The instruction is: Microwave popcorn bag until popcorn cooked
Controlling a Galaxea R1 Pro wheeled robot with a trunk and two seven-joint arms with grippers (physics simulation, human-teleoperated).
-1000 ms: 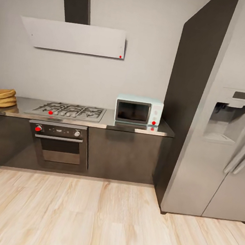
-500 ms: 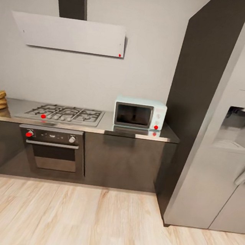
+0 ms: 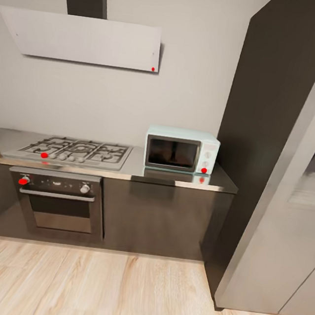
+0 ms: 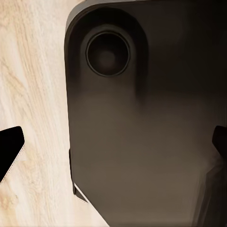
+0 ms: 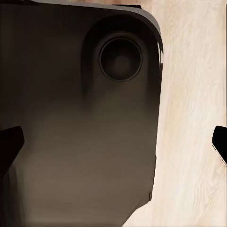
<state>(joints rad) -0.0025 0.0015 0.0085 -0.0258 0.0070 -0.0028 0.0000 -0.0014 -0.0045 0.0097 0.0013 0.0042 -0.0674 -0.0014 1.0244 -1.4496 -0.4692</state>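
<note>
The microwave [image 3: 181, 149] on the countertop [image 3: 175, 175] looms larger than before; the camera has advanced. Both grippers' fingertips [image 4: 10, 146] [image 5: 9, 142] stand spread apart.

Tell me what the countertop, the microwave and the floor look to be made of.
Countertop: looks like brushed grey steel; it mirrors the microwave's base and red dot.
Microwave: pale mint casing, probably painted metal or plastic, matte; its door is dark and glossy like glass.
Floor: light wood planks with visible grain and seams, possibly laminate; low sheen.
</note>
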